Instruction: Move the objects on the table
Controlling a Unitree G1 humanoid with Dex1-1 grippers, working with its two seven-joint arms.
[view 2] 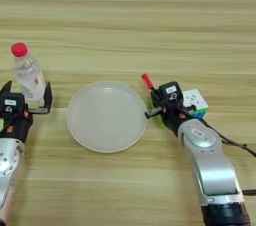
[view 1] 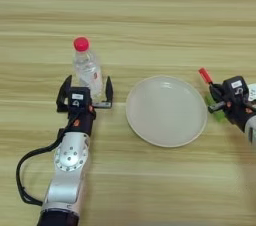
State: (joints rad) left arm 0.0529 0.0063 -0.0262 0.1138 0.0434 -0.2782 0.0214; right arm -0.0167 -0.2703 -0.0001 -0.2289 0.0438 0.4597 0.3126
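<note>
- My left gripper point(view 1: 86, 90) sits at the base of the bottle point(view 1: 88, 68), fingers spread wide, one black finger point(view 1: 65, 89) on the left and the other point(view 1: 108, 90) on the right of it.
- The bottle stands upright on the table point(view 1: 150, 15), clear with a red cap, its lower part between my two left fingers; I cannot tell whether either finger touches it.
- My left arm runs up from the bottom edge, a black cable looping off its left side.
- A pale round plate point(view 1: 166, 111) lies in the middle of the table, bare, between my two arms.
- My right gripper point(view 2: 156, 101) is just beside the plate's right rim. It looks closed around the marker point(view 2: 147, 81), but I cannot tell for sure from here.
- The marker's red end sticks out up and to the left of that gripper, tilted.
- The cube point(view 2: 194, 102) sits right of my right gripper, close against it, white face up with green and blue showing on the side.
</note>
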